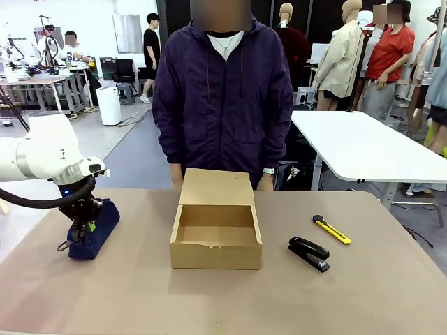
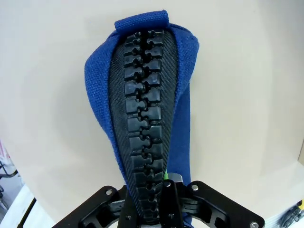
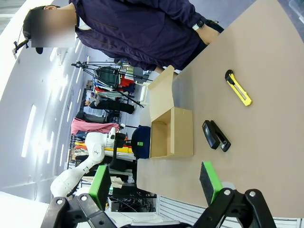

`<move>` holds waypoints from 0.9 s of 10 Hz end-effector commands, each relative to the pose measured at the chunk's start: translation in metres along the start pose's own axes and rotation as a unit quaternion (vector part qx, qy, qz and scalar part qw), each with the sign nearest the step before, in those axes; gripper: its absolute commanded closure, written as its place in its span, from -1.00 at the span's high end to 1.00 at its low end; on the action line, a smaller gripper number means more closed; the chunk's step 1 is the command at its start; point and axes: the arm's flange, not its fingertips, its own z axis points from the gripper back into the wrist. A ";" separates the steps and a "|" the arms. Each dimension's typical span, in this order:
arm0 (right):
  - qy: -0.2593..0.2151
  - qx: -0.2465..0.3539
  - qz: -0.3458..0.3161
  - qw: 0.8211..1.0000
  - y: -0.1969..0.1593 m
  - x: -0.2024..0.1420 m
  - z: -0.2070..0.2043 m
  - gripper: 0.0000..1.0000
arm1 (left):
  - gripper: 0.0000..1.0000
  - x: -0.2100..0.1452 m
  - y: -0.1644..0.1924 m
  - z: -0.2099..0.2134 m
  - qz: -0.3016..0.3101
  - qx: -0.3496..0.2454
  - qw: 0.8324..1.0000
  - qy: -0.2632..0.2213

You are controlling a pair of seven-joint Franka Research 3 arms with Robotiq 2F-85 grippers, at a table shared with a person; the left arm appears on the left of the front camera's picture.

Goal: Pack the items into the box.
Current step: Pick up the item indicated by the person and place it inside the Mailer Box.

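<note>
The dark navy zip pouch (image 1: 98,227) lies at the table's left side, its chunky black zipper (image 2: 142,104) facing up. My left gripper (image 1: 82,225) comes down on its near end and is shut on the zipper ridge (image 2: 154,199). The open brown box (image 1: 216,234) stands in the middle, lid flap raised toward the person. To its right lie the black stapler (image 1: 309,253) and, behind that, the yellow-and-black utility knife (image 1: 331,229). My right gripper (image 3: 154,183) hovers open and holds nothing, well back from the box (image 3: 178,135), stapler (image 3: 216,135) and knife (image 3: 238,88).
A person in a dark purple jacket (image 1: 223,91) stands at the far edge behind the box, hands low. A white table (image 1: 363,146) stands beyond at the right. Bare tabletop (image 1: 223,300) lies in front of the box.
</note>
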 end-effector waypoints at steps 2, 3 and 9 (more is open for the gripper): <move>-0.009 0.013 0.009 1.000 0.002 0.003 -0.001 1.00 | -1.00 0.000 -0.001 0.010 0.014 -0.004 1.000 0.004; -0.009 0.013 0.009 1.000 0.002 0.003 -0.001 1.00 | -1.00 -0.003 -0.001 0.025 0.017 0.006 1.000 0.002; -0.009 0.013 0.009 1.000 0.002 0.003 -0.001 1.00 | -1.00 -0.052 -0.016 0.236 0.114 -0.035 0.992 -0.046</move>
